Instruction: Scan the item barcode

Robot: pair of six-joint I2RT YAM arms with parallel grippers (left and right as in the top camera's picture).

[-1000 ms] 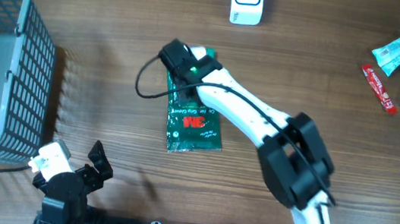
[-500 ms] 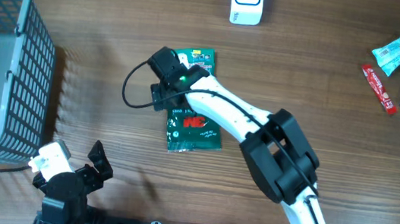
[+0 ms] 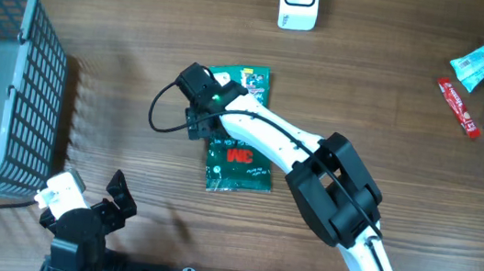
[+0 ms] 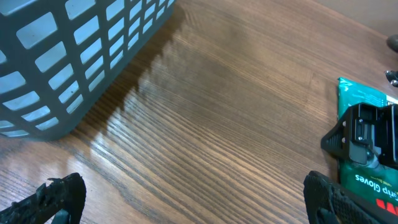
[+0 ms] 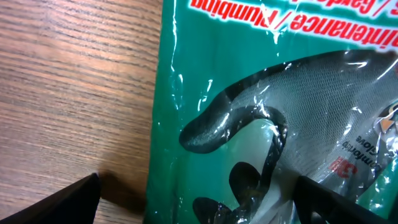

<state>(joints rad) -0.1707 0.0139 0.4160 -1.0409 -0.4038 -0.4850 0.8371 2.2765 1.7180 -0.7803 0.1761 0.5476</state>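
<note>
Green glove packet point(image 3: 240, 149) lies flat, printed face up, mid wooden bench point(image 3: 393, 108). Right tool point(image 3: 200, 116) sits over its upper left edge, fingers spread wide, holding nothing. Left tool point(image 3: 99, 206) rests near the front edge, also spread. Risk: thin, slick film offers little to pinch, so a closing grip may slide off or merely crumple it. No barcode shows, so it is probably underneath, and the white scanner point(image 3: 298, 2) stands well apart.

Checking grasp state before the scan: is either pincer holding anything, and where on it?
Nothing is held. The right pincer stands open over the green glove packet, which lies flat on the table; the left pincer is open, away from it.
</note>
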